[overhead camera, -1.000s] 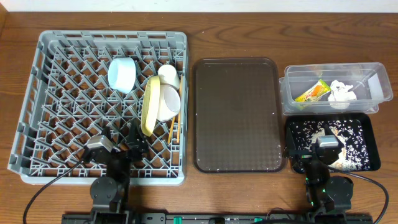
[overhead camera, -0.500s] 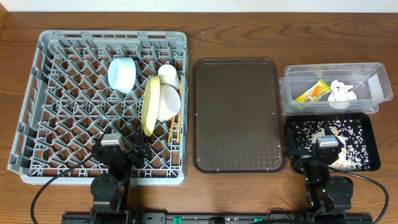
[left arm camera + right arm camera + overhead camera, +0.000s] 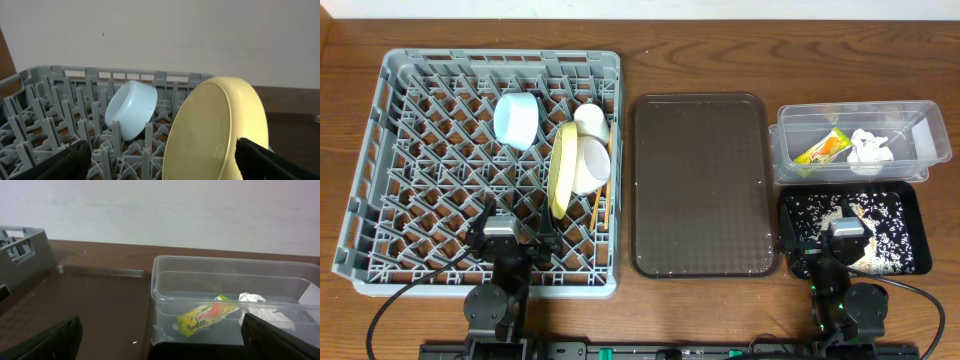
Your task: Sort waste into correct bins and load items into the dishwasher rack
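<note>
The grey dishwasher rack (image 3: 430,130) holds a light blue bowl (image 3: 516,120), an upright yellow plate (image 3: 560,170), a white bowl (image 3: 590,165), a white cup (image 3: 591,120) and chopsticks (image 3: 599,208). My left gripper (image 3: 512,226) is open and empty over the rack's front edge. In the left wrist view the plate (image 3: 215,130) and blue bowl (image 3: 131,110) stand ahead of its jaws (image 3: 160,165). The clear tub (image 3: 910,110) holds the wrapper (image 3: 822,148) and tissue (image 3: 869,148). The black tray (image 3: 920,250) holds rice crumbs (image 3: 885,225). My right gripper (image 3: 842,232) is open and empty at its front.
A brown serving tray (image 3: 702,185) lies between the rack and the bins. In the right wrist view it (image 3: 90,305) is left of the clear tub (image 3: 200,275), which shows the wrapper (image 3: 205,318) and tissue (image 3: 260,307). The rack's corner (image 3: 25,245) is far left.
My left gripper has shifted a little to the right along the rack's front edge and straightened. The right arm has not moved.
</note>
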Available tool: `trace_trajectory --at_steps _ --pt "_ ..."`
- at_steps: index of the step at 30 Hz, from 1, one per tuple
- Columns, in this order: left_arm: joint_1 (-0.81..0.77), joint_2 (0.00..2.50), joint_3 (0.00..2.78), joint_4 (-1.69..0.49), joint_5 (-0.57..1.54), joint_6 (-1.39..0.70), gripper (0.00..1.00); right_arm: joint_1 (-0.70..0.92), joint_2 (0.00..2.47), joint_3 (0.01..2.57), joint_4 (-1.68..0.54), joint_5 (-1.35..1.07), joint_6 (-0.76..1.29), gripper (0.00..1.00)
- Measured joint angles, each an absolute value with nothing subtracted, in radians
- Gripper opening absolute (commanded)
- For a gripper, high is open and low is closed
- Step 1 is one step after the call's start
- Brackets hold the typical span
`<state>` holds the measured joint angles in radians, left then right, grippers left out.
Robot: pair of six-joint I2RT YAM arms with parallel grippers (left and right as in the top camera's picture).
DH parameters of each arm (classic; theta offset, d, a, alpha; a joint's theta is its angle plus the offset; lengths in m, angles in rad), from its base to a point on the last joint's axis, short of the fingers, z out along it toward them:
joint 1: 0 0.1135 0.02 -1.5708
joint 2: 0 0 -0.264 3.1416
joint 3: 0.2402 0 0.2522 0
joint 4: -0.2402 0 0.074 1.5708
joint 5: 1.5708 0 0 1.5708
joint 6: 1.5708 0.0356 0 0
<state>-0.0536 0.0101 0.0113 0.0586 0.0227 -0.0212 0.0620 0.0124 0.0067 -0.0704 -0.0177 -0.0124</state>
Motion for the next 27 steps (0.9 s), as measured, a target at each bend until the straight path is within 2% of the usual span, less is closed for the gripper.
trace_trajectory --at_steps 27 --pt "-0.061 0.01 0.017 -0.025 0.009 -0.021 0.93 0.062 0.012 0.007 -0.07 -0.018 -0.012 0.99"
